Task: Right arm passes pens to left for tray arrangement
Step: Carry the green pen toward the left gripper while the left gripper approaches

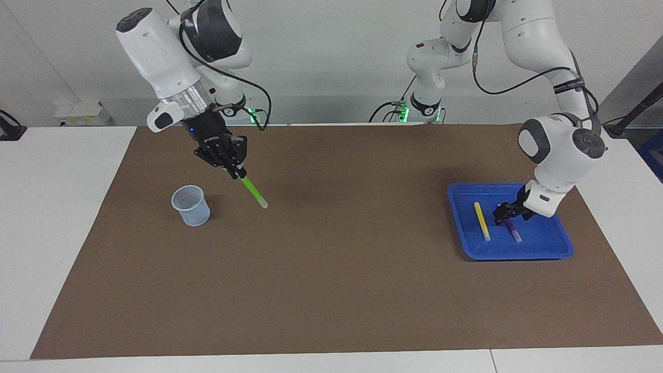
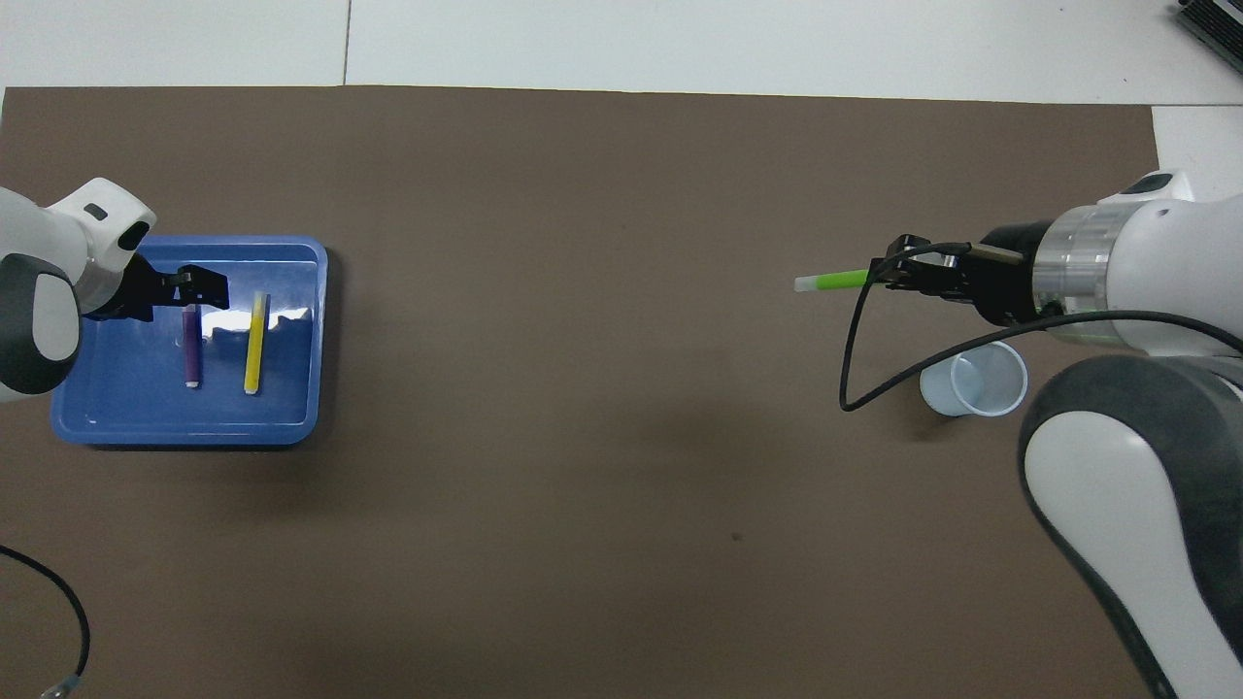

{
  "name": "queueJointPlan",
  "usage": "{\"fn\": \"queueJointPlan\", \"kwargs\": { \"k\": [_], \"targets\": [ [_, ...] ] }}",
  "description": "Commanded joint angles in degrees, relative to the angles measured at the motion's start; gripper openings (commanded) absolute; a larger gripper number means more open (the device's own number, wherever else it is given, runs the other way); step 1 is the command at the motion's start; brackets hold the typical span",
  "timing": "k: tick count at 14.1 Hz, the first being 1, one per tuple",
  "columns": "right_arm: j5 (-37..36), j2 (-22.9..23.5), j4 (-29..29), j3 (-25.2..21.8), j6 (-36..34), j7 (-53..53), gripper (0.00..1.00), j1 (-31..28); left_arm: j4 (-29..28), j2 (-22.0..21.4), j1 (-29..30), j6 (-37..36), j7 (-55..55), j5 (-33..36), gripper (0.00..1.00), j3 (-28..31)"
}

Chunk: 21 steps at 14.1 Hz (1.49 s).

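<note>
We see the slim green pen (image 1: 253, 190) with its whitish tip gripped by our right gripper (image 1: 234, 171) over the mat beside the cup (image 1: 190, 205), while our left gripper (image 1: 505, 213), jaws wide, hangs over the blue tray (image 1: 544, 243) above the purple pen (image 1: 514, 230) lying beside the yellow pen (image 1: 482, 220).

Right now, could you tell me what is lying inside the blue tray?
In the blue tray lie the yellow pen and the purple pen; the left gripper, open, covers the purple pen's end.

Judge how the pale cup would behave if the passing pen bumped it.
The cup looks thin, translucent and empty, so probably light and easily slid. Taller than wide, it may tip. Once over, its round wall would likely roll on the mat.
</note>
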Motion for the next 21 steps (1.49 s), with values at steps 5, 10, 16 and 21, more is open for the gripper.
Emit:
{"fn": "queueJointPlan", "kwargs": {
  "k": [5, 10, 16, 21],
  "targets": [
    [2.0, -0.4, -3.1, 0.0, 5.2, 11.0, 0.00, 7.2, 4.4, -3.1, -2.2, -11.0, -6.3, -7.7, 1.00, -0.6],
    [2.1, 0.8, -3.5, -0.1, 10.6, 17.2, 0.00, 13.0, 4.3, -6.5, -4.3, -17.0, -23.6, -19.0, 1.00, -2.2],
    [2.0, 5.9, -4.0, -0.1, 19.4, 25.2, 0.00, 21.6, 3.4, -9.9, -11.0, -17.1, -53.5, -28.4, 0.99, -2.3],
    [2.1, 7.7, -4.2, -0.1, 23.3, 27.2, 0.00, 23.8, -1.4, -12.7, -15.2, -15.6, -65.8, -33.9, 0.99, -2.3]
  ]
}}
